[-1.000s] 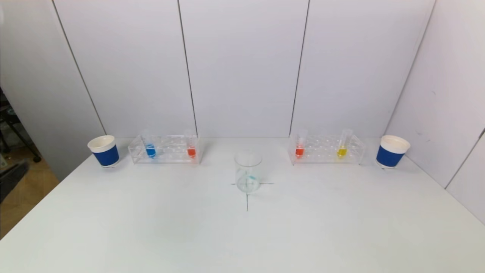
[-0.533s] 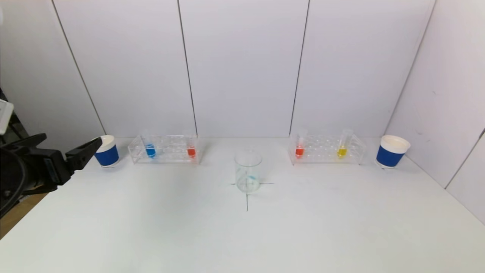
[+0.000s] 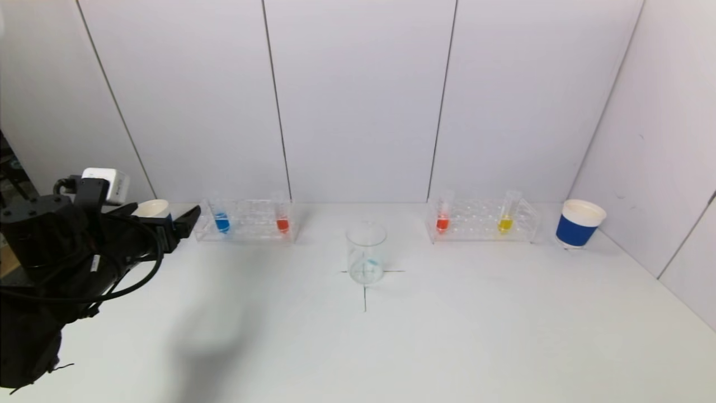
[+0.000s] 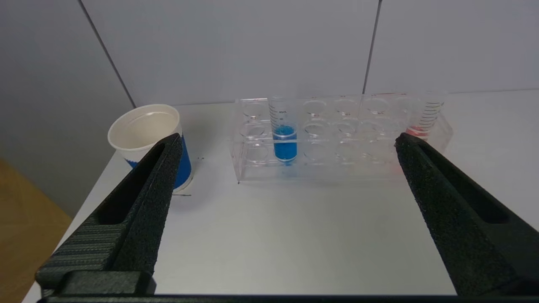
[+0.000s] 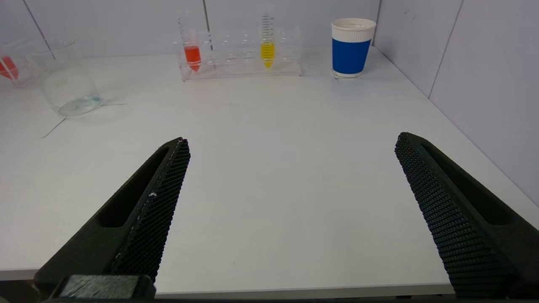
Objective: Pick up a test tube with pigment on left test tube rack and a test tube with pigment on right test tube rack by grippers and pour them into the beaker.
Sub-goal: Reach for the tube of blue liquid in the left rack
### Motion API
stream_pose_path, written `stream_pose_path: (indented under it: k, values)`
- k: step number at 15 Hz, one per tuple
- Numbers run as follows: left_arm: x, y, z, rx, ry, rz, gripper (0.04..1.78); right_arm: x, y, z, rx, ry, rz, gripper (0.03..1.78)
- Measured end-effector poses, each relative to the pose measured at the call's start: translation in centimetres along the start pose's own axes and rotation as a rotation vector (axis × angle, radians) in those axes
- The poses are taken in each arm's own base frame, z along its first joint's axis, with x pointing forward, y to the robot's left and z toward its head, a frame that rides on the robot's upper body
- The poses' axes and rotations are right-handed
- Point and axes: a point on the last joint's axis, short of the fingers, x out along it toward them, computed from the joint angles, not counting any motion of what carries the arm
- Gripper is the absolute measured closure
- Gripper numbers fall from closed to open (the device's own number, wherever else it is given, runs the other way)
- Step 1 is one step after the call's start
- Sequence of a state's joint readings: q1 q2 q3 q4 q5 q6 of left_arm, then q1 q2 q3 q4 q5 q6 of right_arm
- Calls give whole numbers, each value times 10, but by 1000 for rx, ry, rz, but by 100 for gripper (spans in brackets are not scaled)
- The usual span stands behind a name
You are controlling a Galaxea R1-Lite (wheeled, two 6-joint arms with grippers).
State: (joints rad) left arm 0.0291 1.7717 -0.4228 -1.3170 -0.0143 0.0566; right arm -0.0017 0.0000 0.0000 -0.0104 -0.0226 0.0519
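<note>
Facing the left rack (image 4: 341, 139), our left gripper (image 4: 286, 168) hovers over the table (image 3: 358, 347) with jaws spread wide, holding nothing; the blue tube (image 4: 284, 130) stands straight ahead between the fingers but apart from them, an orange tube (image 3: 282, 215) at the rack's other end. Our right gripper (image 5: 290, 176) hovers high near the table edge, also spread and empty, well apart from the right rack (image 5: 240, 52) with its orange tube (image 5: 191, 46) and yellow tube (image 5: 267, 42). We see the beaker (image 3: 366, 253) centered between racks.
</note>
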Motion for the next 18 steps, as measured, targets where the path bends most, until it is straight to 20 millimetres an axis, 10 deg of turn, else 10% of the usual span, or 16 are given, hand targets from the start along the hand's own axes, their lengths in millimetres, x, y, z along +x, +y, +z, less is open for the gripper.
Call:
stream_pose_path:
  k: [9,18]
  values:
    - [84,8,-59,8,-31,2,6,0,0,0,0,0,0,4]
    - [113,9,-76,11,-45,-21,6,0,0,0,0,0,0,4]
